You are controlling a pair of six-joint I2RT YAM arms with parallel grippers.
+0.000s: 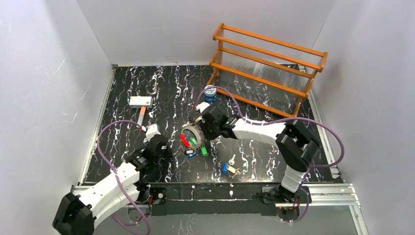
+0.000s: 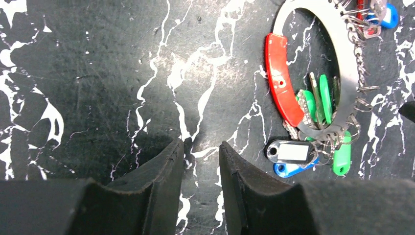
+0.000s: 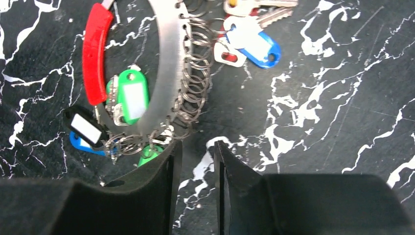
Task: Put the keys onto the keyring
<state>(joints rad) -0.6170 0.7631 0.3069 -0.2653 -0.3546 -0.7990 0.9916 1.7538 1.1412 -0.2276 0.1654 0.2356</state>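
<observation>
1. Keyring [image 1: 195,133] lies flat at mid-tabletop [image 1: 122,98], between the two hands, with a red sleeve [image 1: 184,140] along its left arc.
2. Tagged keys [image 1: 204,151], green and blue, hang from the arc nearest the arm bases. Their long axes fan outward toward the near edge.
3. Loose keys [image 1: 230,168], one blue-headed and one gold, lie apart to the right, off the ring.
4. Left hand [image 2: 200,161] has its jaws at a narrow gap with nothing between them. It sits over bare tabletop to the left of the ring.
5. Right hand [image 3: 195,156] also shows a narrow, empty gap. One finger is just beside the small split rings [image 3: 193,88] strung on the keyring.
</observation>
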